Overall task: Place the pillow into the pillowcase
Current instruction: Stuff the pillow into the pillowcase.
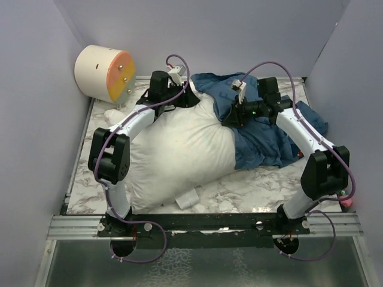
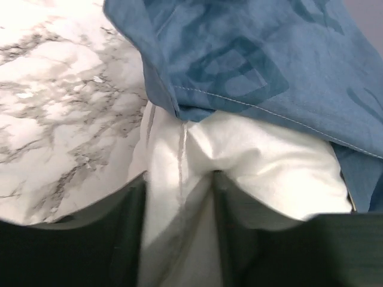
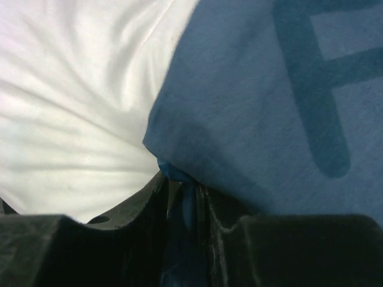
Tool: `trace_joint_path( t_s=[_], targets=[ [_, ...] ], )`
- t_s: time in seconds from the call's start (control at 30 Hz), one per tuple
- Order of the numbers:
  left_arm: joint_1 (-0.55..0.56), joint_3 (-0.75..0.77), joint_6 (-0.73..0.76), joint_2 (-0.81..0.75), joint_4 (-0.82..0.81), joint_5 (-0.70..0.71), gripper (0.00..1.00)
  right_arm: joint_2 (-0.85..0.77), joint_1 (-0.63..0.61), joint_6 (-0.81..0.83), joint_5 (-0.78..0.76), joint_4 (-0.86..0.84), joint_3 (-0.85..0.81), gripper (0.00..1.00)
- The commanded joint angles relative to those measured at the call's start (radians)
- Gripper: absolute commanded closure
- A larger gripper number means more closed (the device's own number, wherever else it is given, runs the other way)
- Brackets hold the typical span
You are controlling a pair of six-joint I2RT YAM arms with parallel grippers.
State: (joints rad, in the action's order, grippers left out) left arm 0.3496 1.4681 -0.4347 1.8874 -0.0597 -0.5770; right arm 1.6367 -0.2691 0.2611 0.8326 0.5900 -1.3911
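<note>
At the table's far end, the pillow points lengthwise into the pillowcase; the left gripper, half open, straddles its corner, while the right gripper pinches the case's hem.

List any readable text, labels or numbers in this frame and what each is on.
"F": one large dark blue letter printed on the pillowcase, clear in the right wrist view.
Other dark blue letter shapes on the pillowcase in the left wrist view: creased and cut off, not readable.
Small label at the near edge of the pillow, top view: too small to read.
Nothing else carries text.
</note>
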Motion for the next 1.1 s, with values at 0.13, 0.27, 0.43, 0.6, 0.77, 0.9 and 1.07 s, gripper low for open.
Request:
trace_joint_path(
  t_s=[0.13, 0.27, 0.43, 0.6, 0.77, 0.9, 1.07],
  targets=[
    [-0.063, -0.097, 0.125, -0.315, 0.077, 0.149, 0.21, -0.166, 0.039, 0.042, 0.242, -0.084, 0.098, 0.37],
    [-0.075, -0.298, 0.109, -0.522, 0.008, 0.18, 0.01, -0.286, 0.093, 0.023, 0.419, -0.163, 0.199, 0.19],
    [-0.074, -0.493, 0.036, -0.735, -0.044, 0.151, 0.01, -0.376, 0.132, 0.003, 0.473, -0.281, 0.354, 0.12],
    [0.042, -0.626, -0.049, -0.891, -0.095, 0.172, 0.04, -0.396, 0.193, -0.011, 0.524, -0.306, 0.395, 0.11],
    [0.377, -0.698, -0.043, -0.951, -0.118, 0.421, 0.06, -0.4, 0.218, -0.012, 0.552, -0.309, 0.412, 0.11],
    [0.561, -0.749, -0.057, -0.957, -0.173, 0.548, 0.07, -0.386, 0.22, 0.042, 0.547, -0.256, 0.397, 0.11],
    [0.681, -0.76, -0.067, -0.926, -0.205, 0.608, 0.07, -0.385, 0.223, 0.065, 0.533, -0.236, 0.39, 0.11]
  ],
)
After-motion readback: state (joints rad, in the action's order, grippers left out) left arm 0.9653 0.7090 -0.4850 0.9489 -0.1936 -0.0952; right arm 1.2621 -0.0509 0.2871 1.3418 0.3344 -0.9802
